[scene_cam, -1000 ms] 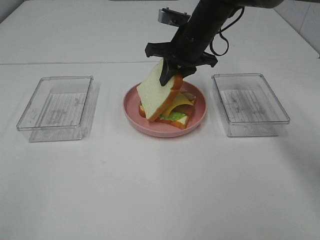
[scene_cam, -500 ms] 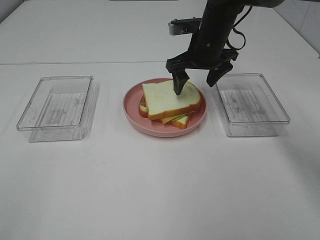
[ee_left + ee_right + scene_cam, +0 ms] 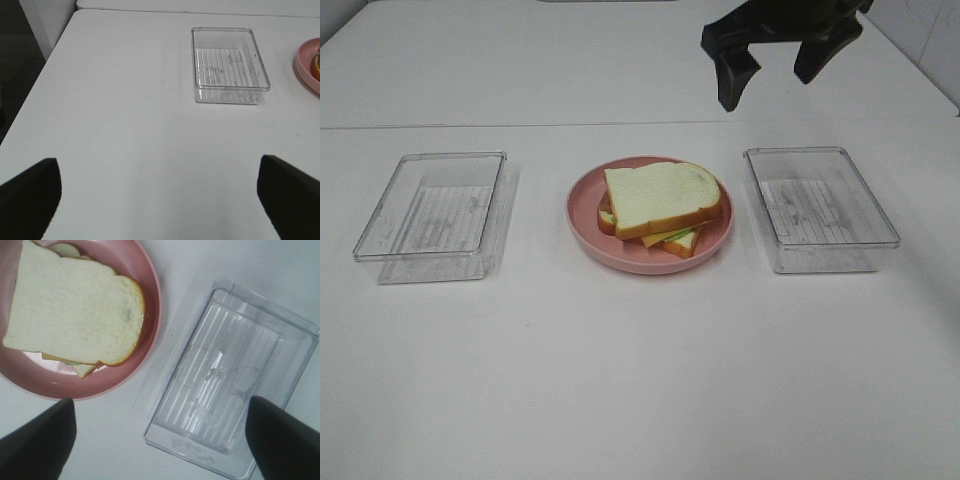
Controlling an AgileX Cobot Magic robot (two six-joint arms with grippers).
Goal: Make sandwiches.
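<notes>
Sandwich stack sits on the round pink plate at the middle of the white desk, between two clear plastic trays. Top layer is a thick white bread slice with orange-brown crust, lying flat and turned a little askew over the layers beneath. Under its near edge a sliver of yellow cheese and a trace of green lettuce show, then the corner of the lower bread slice. Bacon cannot be made out from the high view. The right wrist view looks straight down on the same top slice, with cheese and the lower slice peeking out past one edge, all inside the plate rim.

Left tray lies well apart from the plate on the left; right tray lies just beside the plate on the right, not touching it. Both trays show ribbed floors and hold nothing visible. The left wrist view shows the left tray with the plate's edge beyond it.

Right claw hangs high above the desk behind the gap between plate and right tray, jaws spread wide, gripping nothing, clear of the stack. Left claw shows only as two dark finger tips set wide apart over bare desk, spread and holding nothing, well away from tray and plate.
</notes>
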